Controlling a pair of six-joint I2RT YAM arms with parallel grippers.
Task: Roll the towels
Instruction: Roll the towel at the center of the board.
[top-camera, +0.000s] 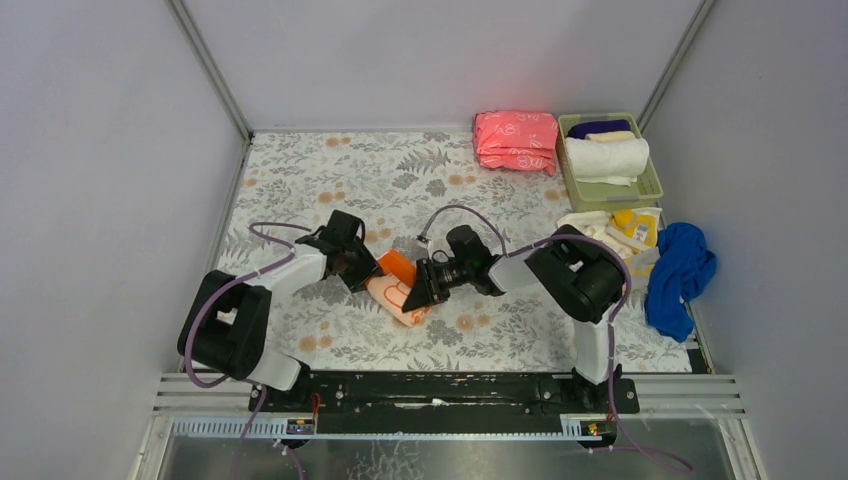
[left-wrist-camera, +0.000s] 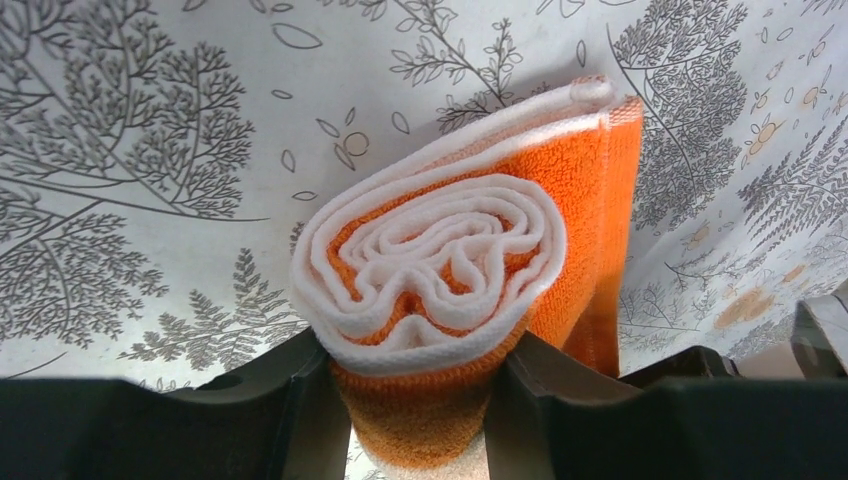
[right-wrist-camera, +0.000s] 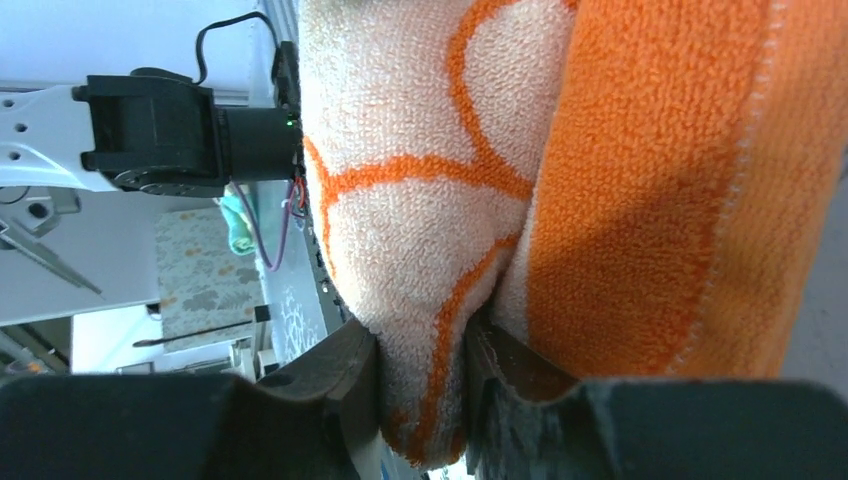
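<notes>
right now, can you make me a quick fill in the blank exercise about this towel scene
1. The rolled towel clamped by both the left tool and the right tool is white and ____.
2. The bin just right of the pink stack is coloured ____.
3. The crumpled towel at the table's right edge is plain ____.
Missing words: orange, green, blue.

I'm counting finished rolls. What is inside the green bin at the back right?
The green bin holds a white towel roll, with a cream cloth and a dark blue cloth behind it. Anything under the white roll is covered.
</notes>
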